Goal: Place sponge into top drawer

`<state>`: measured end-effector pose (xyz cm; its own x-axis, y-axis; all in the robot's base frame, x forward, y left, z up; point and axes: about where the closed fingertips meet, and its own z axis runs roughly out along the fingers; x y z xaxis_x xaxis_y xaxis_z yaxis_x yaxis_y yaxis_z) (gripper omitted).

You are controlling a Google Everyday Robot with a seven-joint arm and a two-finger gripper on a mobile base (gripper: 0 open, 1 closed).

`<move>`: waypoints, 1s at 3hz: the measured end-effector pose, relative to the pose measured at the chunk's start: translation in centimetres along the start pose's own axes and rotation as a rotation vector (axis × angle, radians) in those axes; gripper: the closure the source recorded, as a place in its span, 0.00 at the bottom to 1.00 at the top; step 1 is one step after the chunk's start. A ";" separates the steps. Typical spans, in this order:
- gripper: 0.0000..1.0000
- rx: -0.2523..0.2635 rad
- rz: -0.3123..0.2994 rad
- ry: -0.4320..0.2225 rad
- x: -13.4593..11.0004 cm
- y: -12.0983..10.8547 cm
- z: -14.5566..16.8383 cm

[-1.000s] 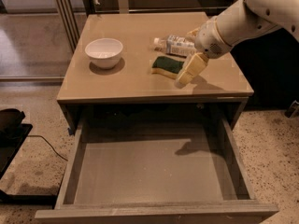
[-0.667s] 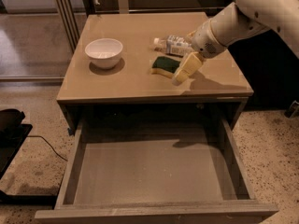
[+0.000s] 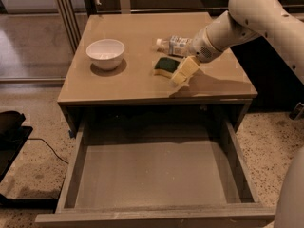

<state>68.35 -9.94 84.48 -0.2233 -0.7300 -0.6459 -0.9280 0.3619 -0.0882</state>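
Sponge (image 3: 165, 65) lies flat on the tan cabinet top (image 3: 133, 30), green scouring side up with the yellow foam showing along its near side. It sits right of the middle of the top, somewhat nearer the front edge than the back edge. The gripper (image 3: 183, 74) hangs just beside the sponge's right end, on the side toward the front-right corner, tilted down toward the surface. It is open; whether it touches the sponge cannot be told from this view. The white arm (image 3: 247, 18) reaches in over the right edge of the top.

A white-labelled plastic bottle (image 3: 173, 45) lies on its side just behind the sponge, toward the back edge. A white bowl (image 3: 105, 53) stands upright in the left half of the top, well apart from the sponge.

Below the front edge, the top drawer (image 3: 71, 175) stands pulled out wide, its flat grey bottom and thin side walls in full view. The sponge is on the top, not in the drawer.
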 end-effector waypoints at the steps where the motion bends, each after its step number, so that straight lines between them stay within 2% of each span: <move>1: 0.00 -0.018 0.025 0.006 0.4 0.2 1.2; 3: 0.00 -0.043 0.045 0.010 0.5 0.5 2.6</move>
<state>68.50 -8.63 82.11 -0.2677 -0.7196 -0.6407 -0.9288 0.3695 -0.0270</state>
